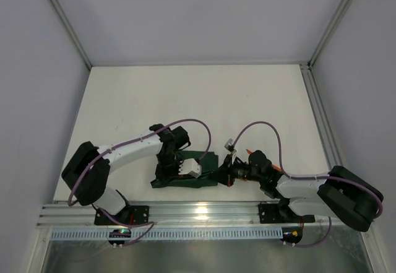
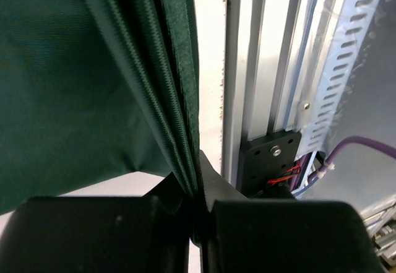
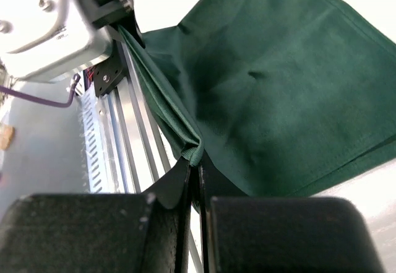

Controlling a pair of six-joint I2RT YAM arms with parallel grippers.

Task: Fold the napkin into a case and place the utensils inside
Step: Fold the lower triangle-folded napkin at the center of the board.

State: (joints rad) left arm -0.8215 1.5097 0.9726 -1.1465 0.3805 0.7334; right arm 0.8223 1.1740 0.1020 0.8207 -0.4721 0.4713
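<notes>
Rails [image 1: 204,211] run along the near edge. Just past them the left gripper [image 2: 198,220] is pinched tight on a folded hem of the napkin [image 2: 74,87]. The right gripper [image 3: 194,183] nips another edge, the green cloth slung between them over the table [image 1: 185,99]. Beyond, an orange utensil [image 1: 248,152] tip pokes out by the right arm.
</notes>
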